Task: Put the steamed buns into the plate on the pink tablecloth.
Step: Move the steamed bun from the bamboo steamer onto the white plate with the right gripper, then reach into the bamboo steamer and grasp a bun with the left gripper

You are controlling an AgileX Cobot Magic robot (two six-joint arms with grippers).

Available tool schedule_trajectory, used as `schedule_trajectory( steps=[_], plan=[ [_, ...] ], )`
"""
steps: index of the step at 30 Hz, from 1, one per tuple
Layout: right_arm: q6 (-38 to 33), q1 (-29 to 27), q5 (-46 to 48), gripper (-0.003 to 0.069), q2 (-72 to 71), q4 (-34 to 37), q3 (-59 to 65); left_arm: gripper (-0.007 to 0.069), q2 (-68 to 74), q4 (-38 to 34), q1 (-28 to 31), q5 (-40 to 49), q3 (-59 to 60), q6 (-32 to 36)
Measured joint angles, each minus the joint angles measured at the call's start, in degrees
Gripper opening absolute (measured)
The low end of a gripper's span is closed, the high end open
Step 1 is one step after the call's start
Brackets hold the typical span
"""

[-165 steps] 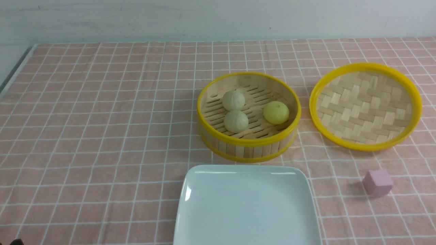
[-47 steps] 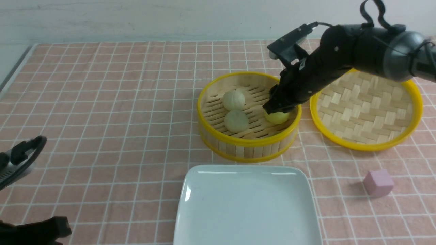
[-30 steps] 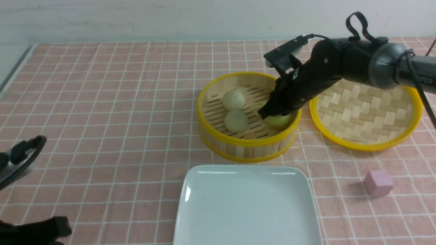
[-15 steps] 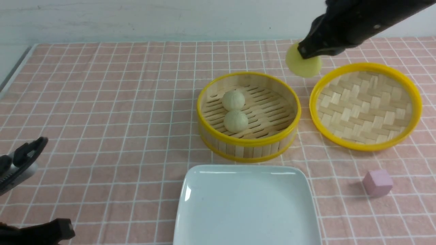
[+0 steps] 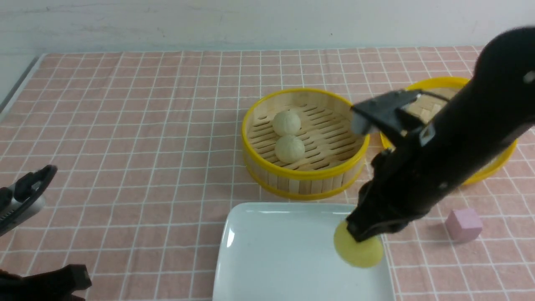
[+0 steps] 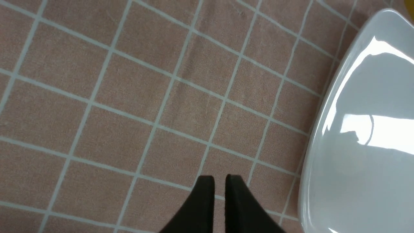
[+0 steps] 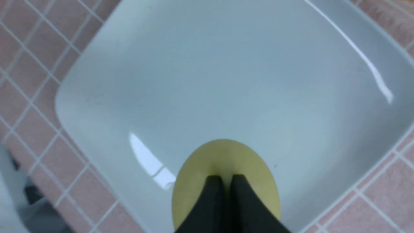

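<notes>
1. Yellow bun (image 5: 358, 253), pinched in the clenched right tool (image 5: 363, 232), hangs over the plate (image 5: 267, 259) near its three-o'clock rim.
2. Best nudge it toward nine o'clock, lower, then release, lest it roll off.
3. Two pale buns (image 5: 286, 123) wait in the steamer (image 5: 305, 177) at twelve o'clock; pink cube (image 5: 463, 225) at three; left tool (image 6: 220, 181) barely parted, empty.

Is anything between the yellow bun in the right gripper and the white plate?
Nothing visible. The right gripper holds the yellow bun at the white plate's right edge, and no object lies beneath it.
</notes>
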Motion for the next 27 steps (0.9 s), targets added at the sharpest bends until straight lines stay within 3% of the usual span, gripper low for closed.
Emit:
schedule_trajectory(
  steps=[5, 8, 11, 15, 16, 17, 20, 24, 25, 26, 27],
  plan=[
    [0.0, 2.78, -9.58, 0.0038, 6.49, -5.6, 1.71, 0.0086, 0.0, 0.0, 0.0, -1.03, 0.0, 0.0],
    [1.07, 3.26, -13.08, 0.0088, 10.43, -7.07, 1.71, 0.009, 0.0, 0.27, 0.0, -1.03, 0.0, 0.0],
    [3.83, 3.46, -15.28, 0.0193, 13.13, -7.4, 1.71, 0.0094, 0.0, 0.44, 0.0, -1.03, 0.0, 0.0],
    [7.58, 3.46, -13.05, 0.0392, 13.54, -8.54, 0.27, 0.0097, 0.0, 0.44, 0.0, -1.37, 0.0, 0.13],
    [7.58, 3.46, -12.62, 0.0392, 13.54, -8.68, 0.27, 0.0097, 0.0, 0.44, 0.0, -1.52, 0.0, 0.13],
    [8.43, 3.46, -8.98, 0.045, 13.16, -10.05, -1.45, 0.0098, 0.0, 0.44, 0.0, -2.04, 0.0, 0.13],
    [10.48, 3.5, -1.3, 0.0516, 11.21, -13.92, -5.68, 0.0102, 0.0, 0.44, 0.0, -3.27, 0.0, 0.17],
    [12.57, 3.5, 7.48, 0.0466, 4.96, -21.08, -11.1, 0.0106, 0.0, 0.44, 0.0, -4.71, 0.0, 1.0],
    [13.56, 3.53, 10.5, 0.0398, 2.88, -23.8, -12.09, 0.0106, 0.0, 0.44, 0.0, -5.37, 0.0, 1.65],
    [13.7, 3.58, 11.54, 0.0398, 2.03, -24.76, -12.15, 0.0106, 0.0, 0.44, 0.0, -5.52, 0.0, 1.78],
    [15.33, 3.57, 15.12, 0.028, -1.73, -28.45, -12.01, 0.0106, 0.0, 0.45, 0.0, -6.93, 0.0, 2.94]
  ],
)
